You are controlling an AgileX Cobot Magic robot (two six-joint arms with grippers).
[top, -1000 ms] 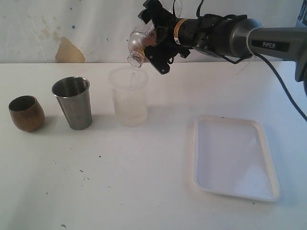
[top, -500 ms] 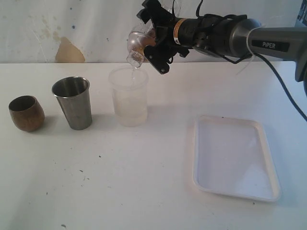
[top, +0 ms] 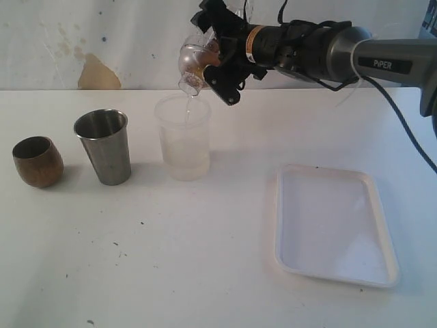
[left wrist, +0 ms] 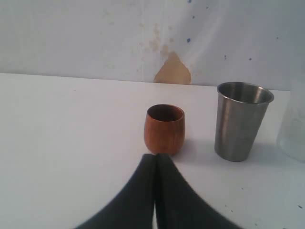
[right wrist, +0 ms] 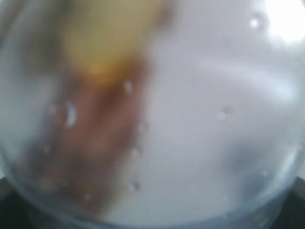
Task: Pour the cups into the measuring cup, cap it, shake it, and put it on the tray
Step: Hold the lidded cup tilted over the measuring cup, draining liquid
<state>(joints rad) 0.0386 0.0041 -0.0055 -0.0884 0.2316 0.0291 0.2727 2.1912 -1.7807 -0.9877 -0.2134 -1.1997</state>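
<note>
Above the frosted cup (top: 183,143), the right gripper's (top: 217,58) wide jaws clasp the tipped clear vessel (top: 191,63), barely shifted, pour apparently unfinished; left gripper (left wrist: 155,162) shut, empty.

Wooden cup (top: 37,161), steel tumbler (top: 103,146), frosted cup (top: 183,145), clear vessel (top: 190,65), tray (top: 334,222): one each.

Exterior: raised over the near edge, looking down across the table (top: 171,260) to the far wall (top: 102,41). Left wrist: low at the left, close to the tabletop, facing that wall; shares the wooden cup (left wrist: 164,130) and steel tumbler (left wrist: 242,119) with exterior. Right wrist: lens hard against a clear vessel (right wrist: 200,124), blurred.
</note>
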